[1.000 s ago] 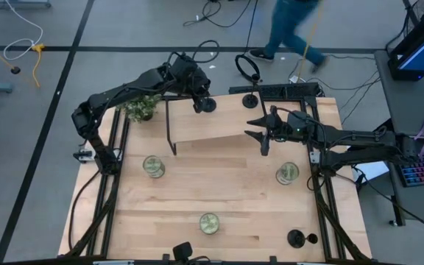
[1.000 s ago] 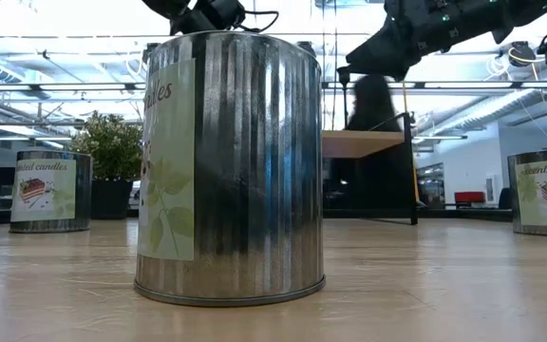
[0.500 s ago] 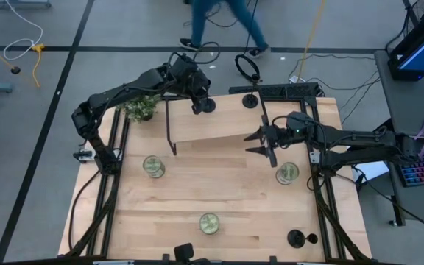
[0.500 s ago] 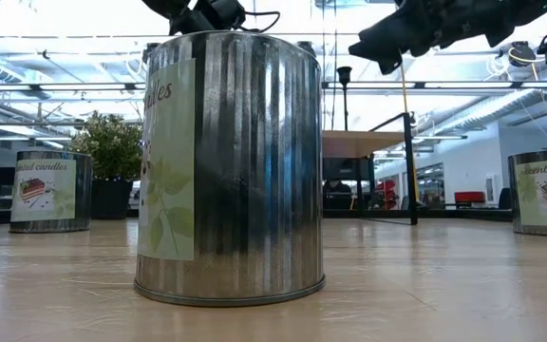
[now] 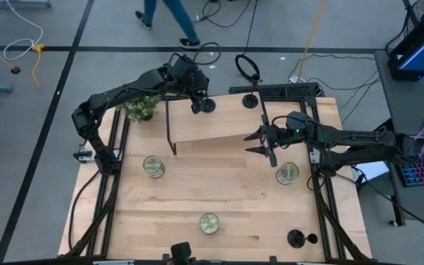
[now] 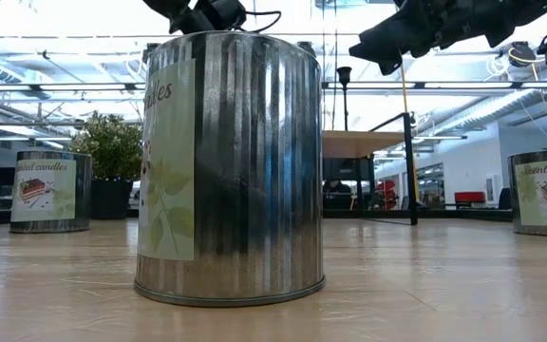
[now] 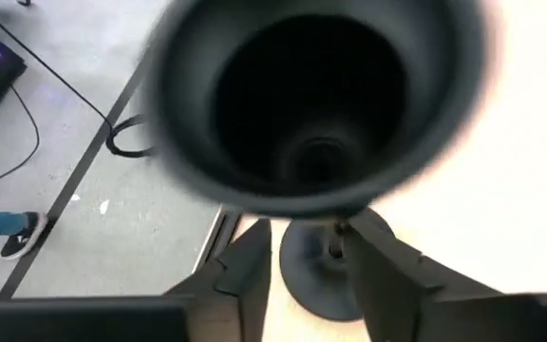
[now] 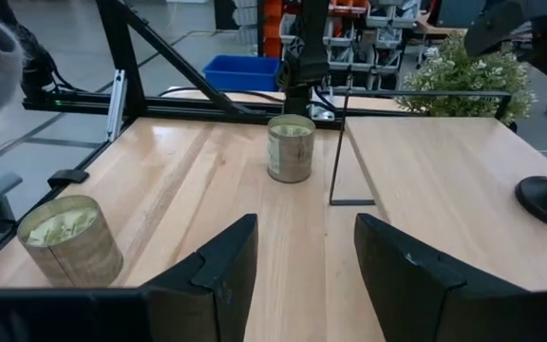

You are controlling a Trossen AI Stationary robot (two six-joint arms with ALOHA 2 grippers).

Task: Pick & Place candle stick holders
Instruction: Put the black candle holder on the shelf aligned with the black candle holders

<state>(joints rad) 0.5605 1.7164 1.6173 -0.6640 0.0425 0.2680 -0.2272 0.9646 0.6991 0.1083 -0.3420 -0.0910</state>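
Note:
One black candle stick holder [image 5: 207,105] stands by its round base on the far part of the raised wooden shelf [image 5: 212,129]. In the left wrist view its cup top [image 7: 321,104] fills the upper middle of the picture. My left gripper [image 7: 302,256] is open, with a finger on either side of the thin stem [image 7: 335,237] above the base [image 7: 316,285]. A second holder [image 5: 250,101] stands at the shelf's far edge, and a third [image 5: 294,238] on the table's near right. My right gripper [image 5: 256,142] hovers open by the shelf's right end, holding nothing. My left gripper's fingers come slanting down from the far left. The stem stands close to one finger [image 7: 378,275] with a clear gap to the other. Whether that finger touches the stem, I cannot tell.
Three candle tins stand on the table: left [image 5: 153,165], near middle [image 5: 210,223] and right [image 5: 287,174]. A small potted plant [image 5: 142,108] sits at the far left corner. The shelf's black legs [image 5: 169,129] stand on the tabletop. A person walks past beyond the far edge.
My right gripper has swung about its wrist, its fingers now pointing a little more toward the table's near edge, and stays open. The person beyond the far edge has walked from right to left.

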